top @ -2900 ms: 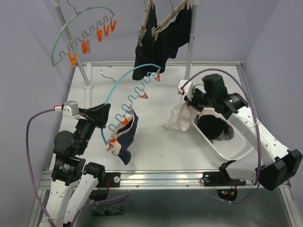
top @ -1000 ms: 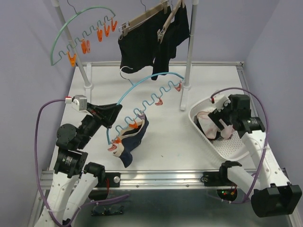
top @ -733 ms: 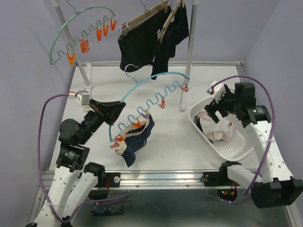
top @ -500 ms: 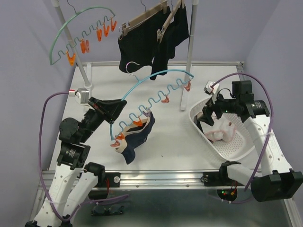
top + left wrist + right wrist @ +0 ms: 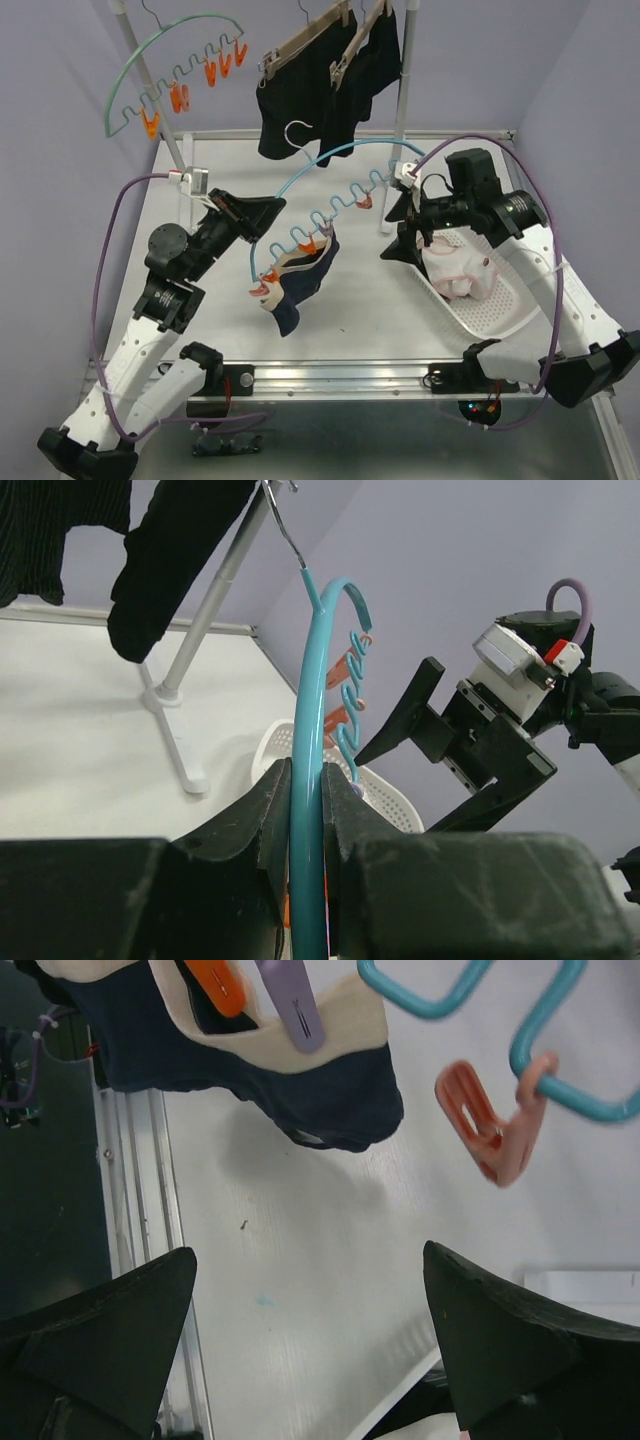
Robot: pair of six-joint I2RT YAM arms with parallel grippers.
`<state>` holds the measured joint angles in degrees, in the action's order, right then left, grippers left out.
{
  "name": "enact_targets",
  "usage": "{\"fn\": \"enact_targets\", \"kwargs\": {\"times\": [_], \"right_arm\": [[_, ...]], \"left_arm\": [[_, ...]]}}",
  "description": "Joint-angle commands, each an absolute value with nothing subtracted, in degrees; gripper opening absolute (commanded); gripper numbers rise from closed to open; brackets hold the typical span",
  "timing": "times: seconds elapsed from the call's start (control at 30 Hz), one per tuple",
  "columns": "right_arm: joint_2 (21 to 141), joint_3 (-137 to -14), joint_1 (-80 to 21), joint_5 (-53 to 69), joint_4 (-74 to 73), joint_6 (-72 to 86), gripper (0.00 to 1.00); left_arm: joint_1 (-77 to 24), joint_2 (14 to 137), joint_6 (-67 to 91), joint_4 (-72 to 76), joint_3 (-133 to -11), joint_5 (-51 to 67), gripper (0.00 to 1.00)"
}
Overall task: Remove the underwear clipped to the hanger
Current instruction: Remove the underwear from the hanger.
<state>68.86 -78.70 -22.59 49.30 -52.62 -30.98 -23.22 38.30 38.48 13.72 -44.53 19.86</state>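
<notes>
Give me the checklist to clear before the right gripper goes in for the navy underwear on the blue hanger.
1. Left gripper shut on the blue hanger: ok.
2. Right gripper open and empty: ok.
3. Navy underwear clipped at the beige waistband by the orange clip and the purple clip: ok.
4. Right gripper at the cloth: not ok, it is apart from it, off to the side.
5. Basket has room: ok, only a pale garment and a black one show in it.
6. How hard the clips bite: cannot tell.
</notes>
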Motion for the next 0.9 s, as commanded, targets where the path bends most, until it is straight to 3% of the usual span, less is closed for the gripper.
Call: {"fn": "enact_targets", "kwargs": {"times": [0.0,0.33,0.87], "right_arm": [[71.3,-84.4,-27.2,43.9,-50.8,-28.4,1.0],[73.9,-87.1,-29.4,34.1,-43.7,-20.7,1.0],[74.4,-90.5,-30.5,31.3,-41.0,-15.8,0.99]], "left_arm": [[-28.5,40.1,39.8,21.7,-50.0,13.3,0.0],[-40.2,46.2,41.0,24.1,-52.6,-4.5,0.0],[-54.9,49.4,40.4,26.3,-54.8,-26.8,0.0]]}}
